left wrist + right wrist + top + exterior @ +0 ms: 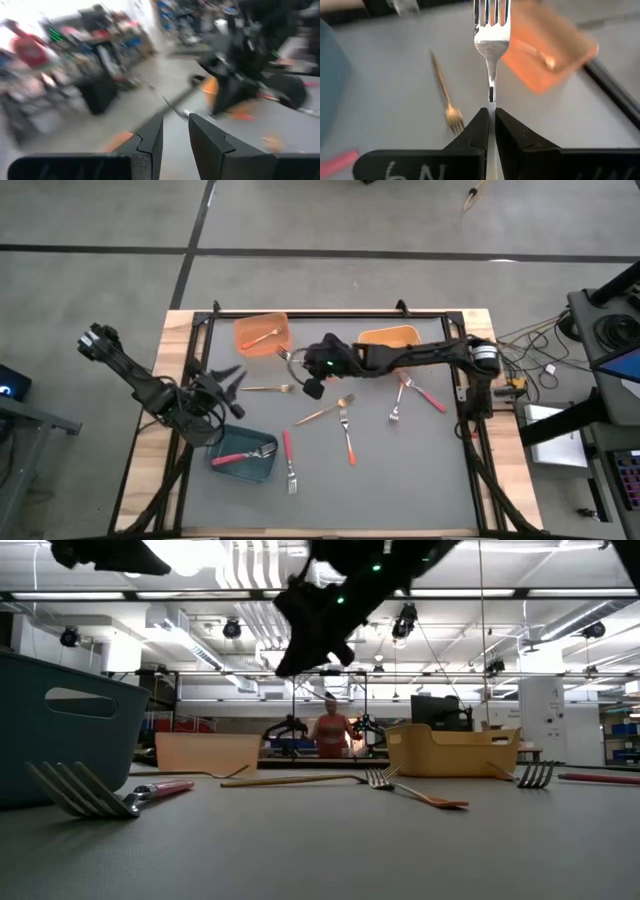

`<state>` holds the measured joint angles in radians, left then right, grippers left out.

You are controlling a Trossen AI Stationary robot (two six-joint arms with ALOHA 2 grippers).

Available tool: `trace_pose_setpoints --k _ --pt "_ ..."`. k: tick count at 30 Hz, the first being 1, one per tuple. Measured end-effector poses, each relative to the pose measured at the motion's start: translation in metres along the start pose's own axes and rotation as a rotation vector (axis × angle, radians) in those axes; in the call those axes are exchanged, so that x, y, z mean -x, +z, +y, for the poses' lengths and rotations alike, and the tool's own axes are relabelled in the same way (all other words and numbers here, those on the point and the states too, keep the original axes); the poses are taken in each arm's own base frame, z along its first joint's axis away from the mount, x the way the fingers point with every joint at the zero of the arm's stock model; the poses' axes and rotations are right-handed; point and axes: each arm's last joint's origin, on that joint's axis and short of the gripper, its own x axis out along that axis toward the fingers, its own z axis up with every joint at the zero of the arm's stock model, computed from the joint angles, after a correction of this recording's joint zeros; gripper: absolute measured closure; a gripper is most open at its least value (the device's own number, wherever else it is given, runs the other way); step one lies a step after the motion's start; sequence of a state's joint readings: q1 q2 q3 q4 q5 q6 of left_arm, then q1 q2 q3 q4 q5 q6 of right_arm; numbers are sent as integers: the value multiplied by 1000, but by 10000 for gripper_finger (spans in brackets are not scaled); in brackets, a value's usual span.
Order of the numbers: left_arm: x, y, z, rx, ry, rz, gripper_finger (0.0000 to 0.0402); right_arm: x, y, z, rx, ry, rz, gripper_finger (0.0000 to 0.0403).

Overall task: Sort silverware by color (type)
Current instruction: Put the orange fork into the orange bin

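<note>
My right gripper (490, 120), over the table's middle left (303, 366), is shut on a silver fork (491, 45) whose tines point away from it toward the orange bin (262, 333). In the low view it hangs high above the table (310, 630). My left gripper (176, 125) stands open at the table's left (230, 385), nothing between its fingers. A gold fork (265, 388) lies flat on the mat between the two grippers. More forks lie on the mat: a gold one (325, 412), an orange-handled one (348, 438), red-handled ones (288, 460) (425, 395). My right gripper pinches the fork's handle (491, 97) between its two fingers (475, 130), just behind the neck. The fingers come from the table's right, slanting down. The fork sticks straight out ahead in line with them, tines foremost, lifted clear of the mat.
A teal bin (243, 458) at the near left holds a red-handled fork. The orange bin holds one fork. A yellow-orange bin (388, 337) stands at the far middle under my right arm. A person (328, 735) stands far behind the table.
</note>
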<state>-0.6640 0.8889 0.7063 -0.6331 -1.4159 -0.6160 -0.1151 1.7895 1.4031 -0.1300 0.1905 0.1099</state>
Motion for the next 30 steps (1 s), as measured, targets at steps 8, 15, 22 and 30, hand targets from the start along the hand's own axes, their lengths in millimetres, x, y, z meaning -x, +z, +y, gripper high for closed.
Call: trace_pose_setpoints --k 8,15,22,30 --pt "-5 -6 -40 98 -136 73 326 22 -21 15 20 49 -432 390" --pt "-10 -10 -65 177 -111 43 312 31 -34 29 38 84 -625 390" --pt "-24 -8 -74 227 -27 6 257 38 -31 46 85 115 -658 390" --pt "-46 7 -78 167 3 -25 236 43 -26 56 138 111 -682 390"
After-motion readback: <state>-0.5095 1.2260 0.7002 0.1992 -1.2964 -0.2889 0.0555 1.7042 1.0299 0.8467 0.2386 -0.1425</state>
